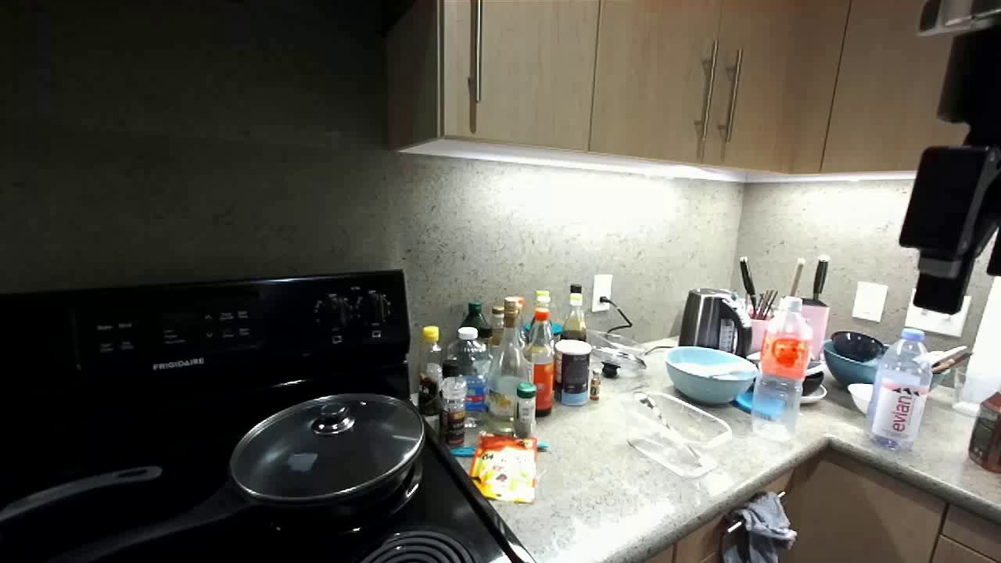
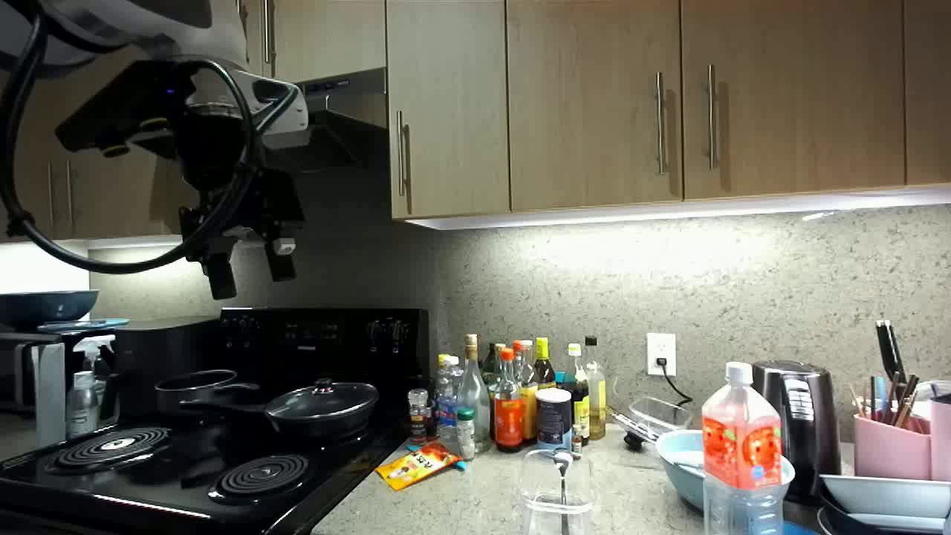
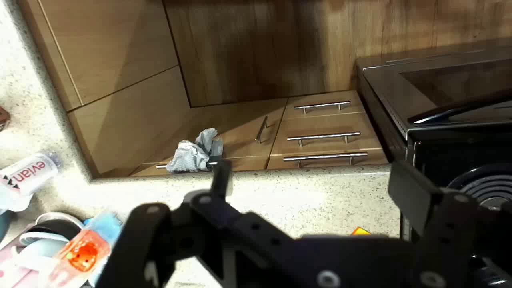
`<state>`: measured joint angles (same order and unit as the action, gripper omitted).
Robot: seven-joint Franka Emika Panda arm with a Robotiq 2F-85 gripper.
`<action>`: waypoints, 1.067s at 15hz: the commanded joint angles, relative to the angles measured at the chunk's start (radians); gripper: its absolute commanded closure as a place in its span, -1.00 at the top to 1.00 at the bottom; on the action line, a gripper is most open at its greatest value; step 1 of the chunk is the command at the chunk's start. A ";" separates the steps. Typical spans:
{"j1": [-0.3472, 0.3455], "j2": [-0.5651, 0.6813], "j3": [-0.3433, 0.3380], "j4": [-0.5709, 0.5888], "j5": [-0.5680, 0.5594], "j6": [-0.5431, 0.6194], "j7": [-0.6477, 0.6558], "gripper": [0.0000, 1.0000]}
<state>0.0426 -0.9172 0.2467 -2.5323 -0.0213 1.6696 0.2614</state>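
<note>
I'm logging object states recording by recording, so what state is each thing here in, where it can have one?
Gripper, open, holding nothing
Frying pan, covered by its glass lid
Upper cabinet doors, shut
Drawers, shut
Under-cabinet light, on
Evian bottle, upright, capped
Large orange-labelled bottle, upright, capped
Clear tray, uncovered, spoon inside
Black plug, in the outlet
Kettle, upright; on or off, cannot tell
Grey cloth, hung on a handle

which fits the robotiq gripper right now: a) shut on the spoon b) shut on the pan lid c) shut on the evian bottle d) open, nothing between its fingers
d: in the wrist view, the Robotiq gripper has its fingers wide apart, countertop showing between them.
</note>
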 commanded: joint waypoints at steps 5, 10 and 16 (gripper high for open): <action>0.009 0.003 -0.006 0.003 -0.005 -0.002 0.006 1.00; 0.001 0.024 -0.005 0.004 -0.003 0.029 0.016 1.00; -0.089 0.259 0.031 0.059 -0.094 0.523 0.088 1.00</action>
<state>0.0108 -0.7966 0.2551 -2.5286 -0.0576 2.0036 0.2771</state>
